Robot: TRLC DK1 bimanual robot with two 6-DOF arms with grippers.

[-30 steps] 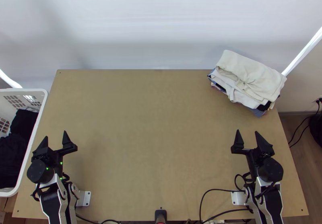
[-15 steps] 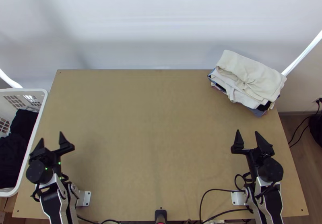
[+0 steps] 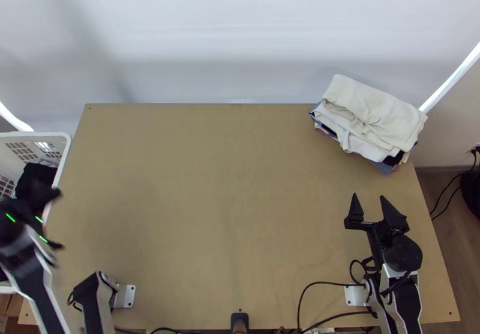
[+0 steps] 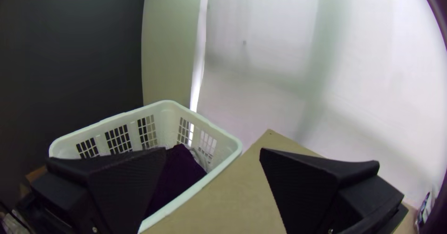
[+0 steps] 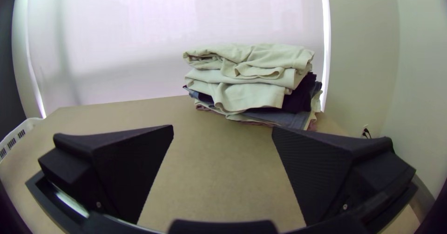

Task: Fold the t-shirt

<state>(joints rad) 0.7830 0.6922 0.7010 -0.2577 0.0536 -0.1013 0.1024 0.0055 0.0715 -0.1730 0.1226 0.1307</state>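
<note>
Fetching seems in hand: dark cloth [image 4: 179,173] lies in the basket [image 4: 172,116], below the open-fingered left end effector [image 4: 213,151]; next, lower and pinch. The right end effector [image 5: 223,130] gapes.

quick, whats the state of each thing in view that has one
Black two-fingered left end effector: open, nothing held
Black two-fingered right end effector: open, nothing held
White plastic slotted basket: upright, holding cloth
Dark soft cloth: bunched in the basket
Multicoloured cloth pile: folded and stacked

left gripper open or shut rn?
Open. In the left wrist view, the left gripper has its two fingers wide apart, with the basket rim and bare table visible between them.
</note>
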